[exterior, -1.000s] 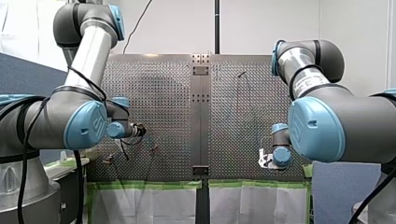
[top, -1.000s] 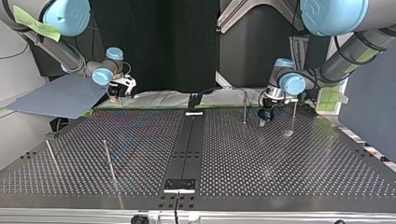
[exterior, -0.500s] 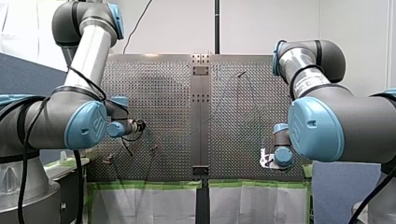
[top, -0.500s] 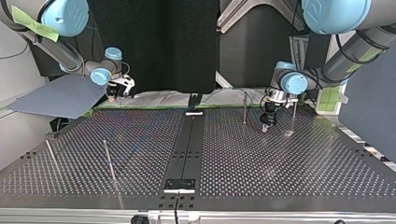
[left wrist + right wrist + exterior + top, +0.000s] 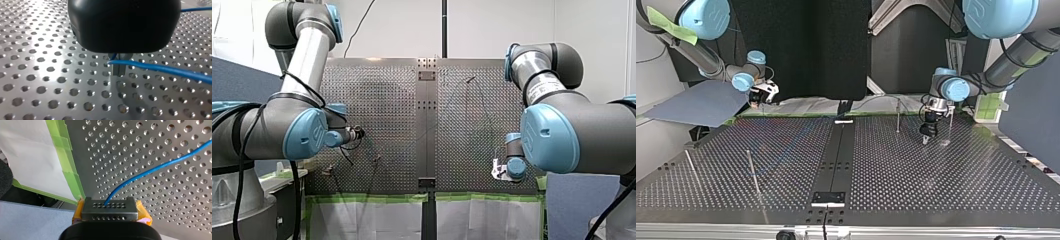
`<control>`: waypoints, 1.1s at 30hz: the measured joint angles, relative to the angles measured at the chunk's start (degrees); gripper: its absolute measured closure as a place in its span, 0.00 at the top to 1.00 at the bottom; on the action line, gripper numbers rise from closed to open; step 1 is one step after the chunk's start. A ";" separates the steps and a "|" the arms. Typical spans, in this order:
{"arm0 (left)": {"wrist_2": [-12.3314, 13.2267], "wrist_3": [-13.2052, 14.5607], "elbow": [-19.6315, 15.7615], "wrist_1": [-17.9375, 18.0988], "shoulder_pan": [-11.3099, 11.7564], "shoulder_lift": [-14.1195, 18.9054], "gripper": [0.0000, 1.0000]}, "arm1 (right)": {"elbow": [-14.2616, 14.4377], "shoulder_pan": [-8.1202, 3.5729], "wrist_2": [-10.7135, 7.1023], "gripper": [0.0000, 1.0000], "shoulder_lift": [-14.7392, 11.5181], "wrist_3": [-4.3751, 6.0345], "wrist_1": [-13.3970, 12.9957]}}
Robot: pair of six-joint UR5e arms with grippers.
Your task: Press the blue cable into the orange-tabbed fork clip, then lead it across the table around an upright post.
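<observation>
My left gripper (image 5: 925,136) had slid toward the top view's right, pointing down, pinching the blue cable (image 5: 162,70). My right gripper (image 5: 109,206) held it too.

At the top view's right, my left gripper (image 5: 925,140) is placed between two posts (image 5: 897,116). The cable (image 5: 162,70) is clamped between its fingers.

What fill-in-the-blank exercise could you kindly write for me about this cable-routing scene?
The cable gripped by my left pincer is ____ in colour. My right pincer also grips the ____. The tape along the table edge beside it is ____. The table surface is dotted with round ____.
Missing words: blue; cable; green; holes.
</observation>
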 joint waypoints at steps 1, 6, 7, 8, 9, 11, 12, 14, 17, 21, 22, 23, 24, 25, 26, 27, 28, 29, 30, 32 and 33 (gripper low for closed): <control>-0.02 -0.06 0.00 0.08 0.09 0.00 0.01 | 0.00 -0.02 0.00 0.00 0.00 0.10 0.00; -0.22 -0.53 0.00 0.59 0.72 0.00 0.01 | 0.00 -0.16 0.08 0.00 0.03 0.76 -0.04; -0.34 -0.70 0.00 0.70 0.86 -0.01 0.01 | 0.01 -0.18 0.13 0.00 0.05 0.99 -0.06; -0.54 -0.87 -0.02 0.79 1.01 -0.01 0.01 | 0.01 -0.20 0.16 0.00 0.07 1.13 -0.07; -0.89 -1.08 -0.03 0.88 1.23 -0.01 0.01 | 0.01 -0.20 0.20 0.00 0.08 1.23 -0.07; -1.57 -1.30 -0.04 0.93 1.59 0.00 0.01 | 0.01 -0.21 0.24 0.00 0.09 1.37 -0.09; -2.06 -1.37 -0.04 0.92 1.83 -0.01 0.01 | 0.01 -0.23 0.25 0.00 0.09 1.41 -0.08; -2.71 -1.44 -0.05 0.90 2.17 -0.01 0.01 | 0.01 -0.23 0.27 0.00 0.10 1.44 -0.09; -3.52 -1.49 -0.14 0.85 2.66 -0.02 0.01 | 0.01 -0.25 0.27 0.00 0.11 1.46 -0.09; -4.40 -1.81 -0.79 1.36 3.42 -0.01 0.01 | 0.00 -0.25 0.28 0.00 0.11 1.47 -0.09; -4.51 -2.02 -0.96 1.62 3.59 -0.01 0.01 | 0.00 -0.24 0.28 0.00 0.12 1.47 -0.09; -4.61 -2.30 -1.11 1.94 3.75 -0.01 0.01 | 0.00 -0.24 0.28 0.00 0.14 1.47 -0.09; -4.71 -2.68 -1.29 2.32 3.93 -0.01 0.01 | 0.01 -0.24 0.28 0.00 0.15 1.47 -0.09; -4.80 -2.92 -1.39 2.55 4.08 -0.01 0.01 | 0.00 -0.25 0.28 0.00 0.15 1.47 -0.09; -4.91 -3.09 -1.48 2.74 4.22 -0.01 0.01 | 0.00 -0.25 0.28 0.00 0.15 1.47 -0.09; -5.07 -3.26 -1.58 2.92 4.41 -0.01 0.01 | 0.00 -0.24 0.28 0.00 0.15 1.47 -0.09; -5.19 -3.33 -1.63 3.02 4.55 -0.01 0.01 | 0.00 -0.24 0.28 0.00 0.15 1.47 -0.09; -5.31 -3.39 -1.67 3.11 4.71 0.00 0.01 | 0.00 -0.24 0.28 0.00 0.14 1.47 -0.09; -5.49 -3.43 -1.70 3.19 4.94 0.00 0.01 | 0.00 -0.24 0.28 0.00 0.15 1.47 -0.09; -5.69 -3.47 -1.72 3.25 5.33 0.00 0.01 | 0.00 -0.23 0.28 0.00 0.17 1.47 -0.09; -5.77 -3.48 -1.73 3.28 5.60 -0.01 0.01 | 0.00 -0.24 0.28 0.00 0.17 1.47 -0.09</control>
